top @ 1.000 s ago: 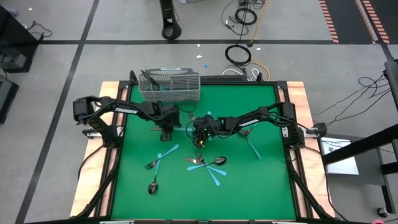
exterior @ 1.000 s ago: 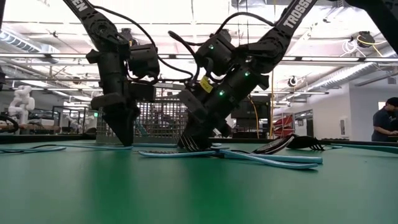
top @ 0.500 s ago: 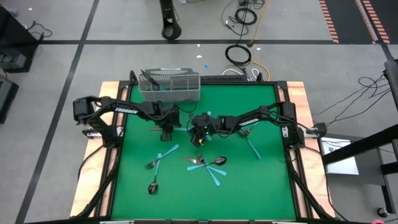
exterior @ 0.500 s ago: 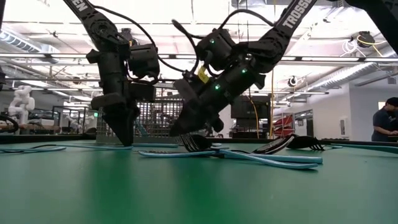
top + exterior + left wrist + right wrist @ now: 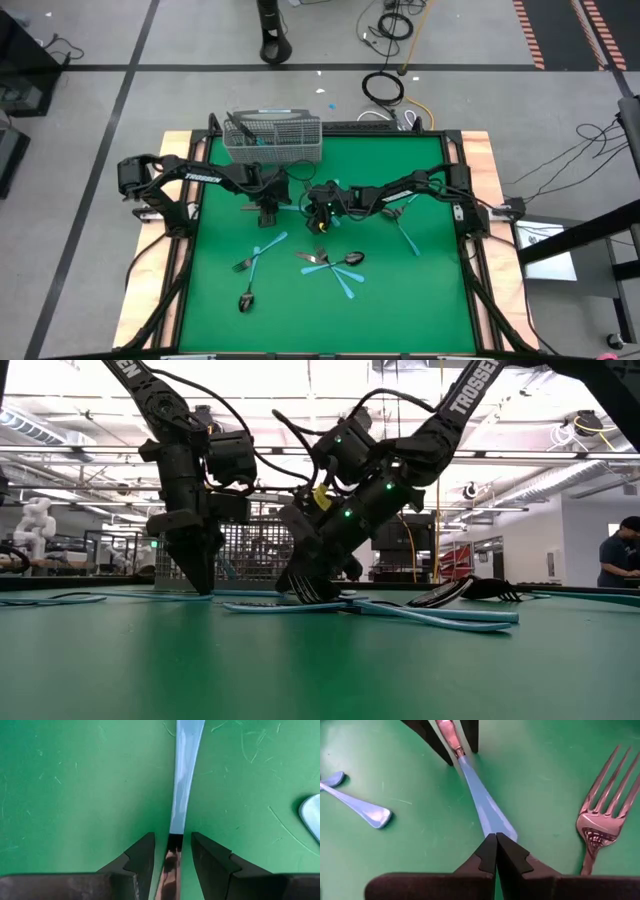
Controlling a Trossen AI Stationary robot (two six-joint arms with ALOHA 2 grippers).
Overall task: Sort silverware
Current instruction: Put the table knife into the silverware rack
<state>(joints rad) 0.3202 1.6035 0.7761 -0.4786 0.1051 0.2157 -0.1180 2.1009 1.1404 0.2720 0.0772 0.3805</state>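
A piece of silverware with a light blue handle (image 5: 186,765) and a metal neck lies flat on the green table between my two grippers. My left gripper (image 5: 172,836) points down at it, open. One finger stands on each side of the metal neck (image 5: 172,855), with green showing beside it; I cannot tell whether they touch it. My right gripper (image 5: 495,836) is shut and slants down onto the handle's free end. In the high view the left gripper (image 5: 271,212) and right gripper (image 5: 316,214) face each other at mid-table. The wire-mesh basket (image 5: 272,138) stands at the far edge. My right gripper meets the blue handle's wide free end (image 5: 492,822) with its shut fingertips (image 5: 487,847). It comes slanting down from the table's right side, along the handle's length. The tips cover the very end, so the exact spot is hidden. The piece lies flat on the table.
A metal fork (image 5: 602,815) lies close beside my right gripper, and a blue-handled spoon (image 5: 357,807) lies on its other side. More silverware lies nearer the front: a blue-handled fork (image 5: 258,255), a dark spoon (image 5: 246,300), a crossed cluster (image 5: 335,265), and a blue piece (image 5: 405,235) at the right.
My right gripper has tipped up, lifting its shut tips a little off the table. It has then sunk back down to the blue handle's end. The silverware has not moved.
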